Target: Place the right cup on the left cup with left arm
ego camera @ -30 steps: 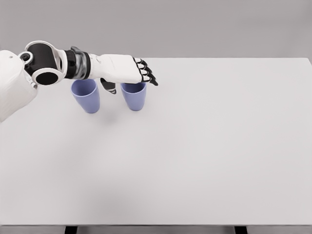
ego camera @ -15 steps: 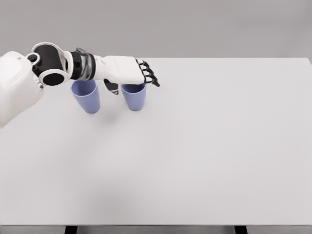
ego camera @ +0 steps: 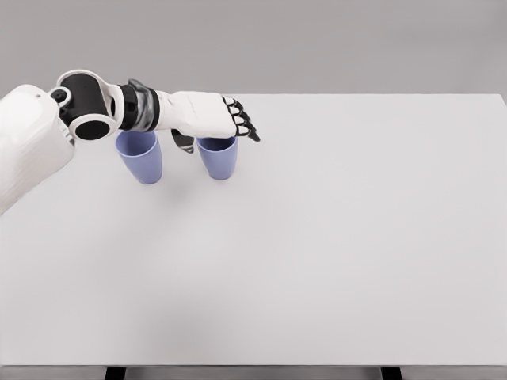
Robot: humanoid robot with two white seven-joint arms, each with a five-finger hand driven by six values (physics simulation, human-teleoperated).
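Observation:
Two lavender-blue cups stand upright on the white table (ego camera: pixel 317 237) near its far left. The left cup (ego camera: pixel 141 160) sits under my left forearm. The right cup (ego camera: pixel 218 161) stands about a cup's width to its right, its rim hidden by my left hand (ego camera: pixel 230 127). That hand hovers palm-down over the right cup, fingers stretched flat past the rim, thumb hanging down between the two cups. The fingers are open and grasp nothing. My right arm does not show.
The table's far edge runs just behind the cups. Two dark table legs show at the bottom edge.
My left shoulder and forearm have shifted slightly right and down; the hand stays over the right cup with only a small drift. Both cups have stayed put.

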